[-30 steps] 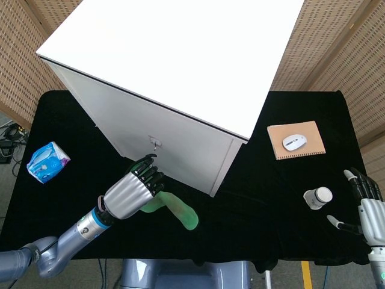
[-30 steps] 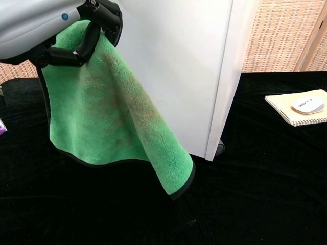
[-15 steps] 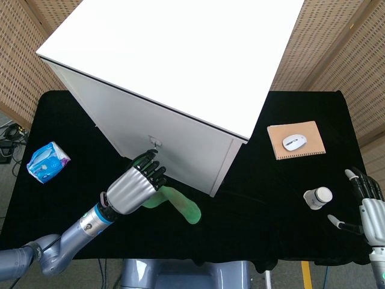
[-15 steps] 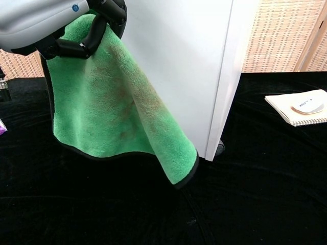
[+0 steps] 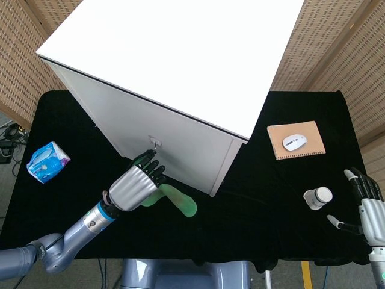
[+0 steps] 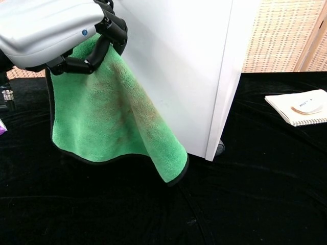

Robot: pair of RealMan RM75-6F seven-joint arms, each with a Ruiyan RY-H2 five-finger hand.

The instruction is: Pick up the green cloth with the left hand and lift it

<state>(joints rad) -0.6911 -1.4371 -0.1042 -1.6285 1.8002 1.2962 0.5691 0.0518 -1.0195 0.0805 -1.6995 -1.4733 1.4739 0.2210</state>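
Green cloth (image 6: 110, 122): gripped at its upper edge by the left hand (image 5: 137, 185), fingers (image 6: 87, 56) curled and clamped on the fabric. The cloth hangs straight below the fingers, long axis roughly vertical, lowest corner seen above the black tablecloth (image 5: 252, 205); contact with it cannot be told. The white cabinet (image 5: 180, 72) stands just behind cloth and hand.

Right hand (image 5: 367, 205): well apart at the right table edge, fingers spread, nothing held.

Containers: small white bottle (image 5: 317, 197), capped, contents unseen. Blue tissue pack (image 5: 48, 161), closed. White mouse (image 5: 295, 141) lies on a tan notebook (image 5: 296, 139).

Judgement: cloth is lifted.
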